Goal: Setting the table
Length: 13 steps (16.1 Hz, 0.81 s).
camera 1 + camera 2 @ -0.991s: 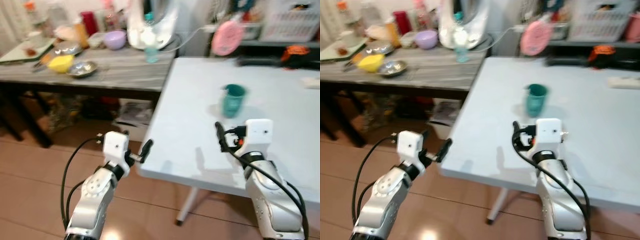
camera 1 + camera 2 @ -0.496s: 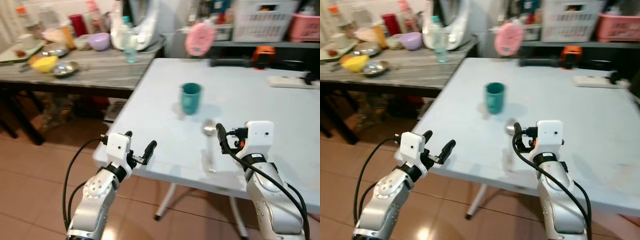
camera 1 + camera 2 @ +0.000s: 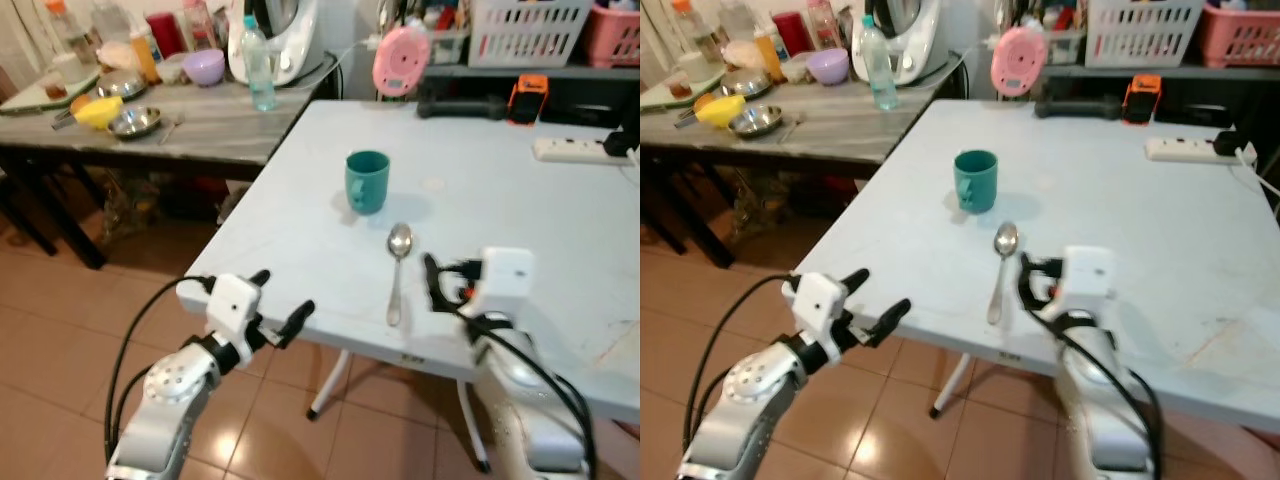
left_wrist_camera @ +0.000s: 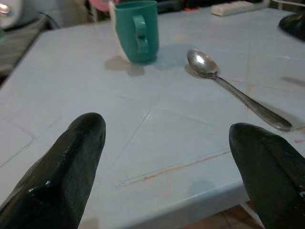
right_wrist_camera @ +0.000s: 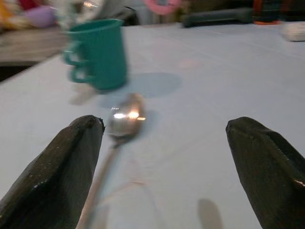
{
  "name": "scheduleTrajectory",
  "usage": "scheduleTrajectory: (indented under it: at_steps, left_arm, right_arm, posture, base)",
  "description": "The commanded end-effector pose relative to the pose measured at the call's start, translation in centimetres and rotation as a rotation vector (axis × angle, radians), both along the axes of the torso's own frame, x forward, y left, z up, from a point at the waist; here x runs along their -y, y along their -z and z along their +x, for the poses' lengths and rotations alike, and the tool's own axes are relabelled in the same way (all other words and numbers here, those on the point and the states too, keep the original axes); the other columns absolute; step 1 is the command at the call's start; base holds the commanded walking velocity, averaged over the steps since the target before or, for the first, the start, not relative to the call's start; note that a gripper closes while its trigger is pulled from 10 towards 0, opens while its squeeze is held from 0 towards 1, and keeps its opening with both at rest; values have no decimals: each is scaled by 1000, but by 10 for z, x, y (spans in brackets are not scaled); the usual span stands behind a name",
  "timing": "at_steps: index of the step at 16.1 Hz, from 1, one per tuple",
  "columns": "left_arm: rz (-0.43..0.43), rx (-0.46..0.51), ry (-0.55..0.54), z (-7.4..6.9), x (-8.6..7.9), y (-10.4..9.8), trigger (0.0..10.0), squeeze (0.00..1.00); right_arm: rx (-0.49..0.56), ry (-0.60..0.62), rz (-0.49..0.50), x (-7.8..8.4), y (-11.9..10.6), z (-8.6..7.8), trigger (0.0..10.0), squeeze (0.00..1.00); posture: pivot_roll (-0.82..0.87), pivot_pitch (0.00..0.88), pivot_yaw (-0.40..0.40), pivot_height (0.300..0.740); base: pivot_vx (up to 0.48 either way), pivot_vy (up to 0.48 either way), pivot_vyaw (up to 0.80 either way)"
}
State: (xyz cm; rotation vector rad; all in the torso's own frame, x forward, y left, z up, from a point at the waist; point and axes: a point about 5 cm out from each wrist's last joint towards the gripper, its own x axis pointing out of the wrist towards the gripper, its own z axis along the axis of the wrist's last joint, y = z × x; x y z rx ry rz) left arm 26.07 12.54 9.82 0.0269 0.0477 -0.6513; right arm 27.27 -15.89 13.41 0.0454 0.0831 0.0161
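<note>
Before me stands a pale blue-white square table [image 3: 300, 235] on a tiled terracotta floor [image 3: 60, 330]. On it rest a teal ceramic mug [image 3: 367, 181], upright, and just beside it a silver metal spoon [image 3: 396, 268], bowl toward the mug, handle toward my edge. A white power strip [image 3: 583, 150] and a long black object [image 3: 462, 105] lie at the far side. To my left, a grey wood-grain side table [image 3: 215, 125] carries a steel bowl [image 3: 135, 121], a yellow bowl [image 3: 96, 110], a purple bowl [image 3: 204, 67] and a clear plastic bottle [image 3: 258, 68].

Pink clock [image 3: 401, 60], white power strip [image 3: 581, 150], plastic bottle [image 3: 258, 76], white basket [image 3: 527, 30]
</note>
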Motion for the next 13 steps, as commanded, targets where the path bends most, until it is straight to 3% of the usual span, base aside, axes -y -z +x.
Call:
scheduleTrajectory:
  at_steps: [1,6,13]
  left_arm:
    - [19,2,10,-1,-4,-1,10000,0]
    - [7,-4,-1,-2,-4,-1,10000,0]
    - [9,-2,-13,0,-5,-2,10000,0]
  right_arm:
    - [23,-15,8,-7,-9,5,10000,0]
    - [30,-19,18,-9,-12,11,10000,0]
    - [29,-30,30,-14,-12,13,10000,0]
  posture:
    - [-115,19,99,740]
    - [-103,18,94,740]
    - [-99,8,95,740]
  base:
    - [0,0,0]
    - [0,0,0]
    - [0,278,0]
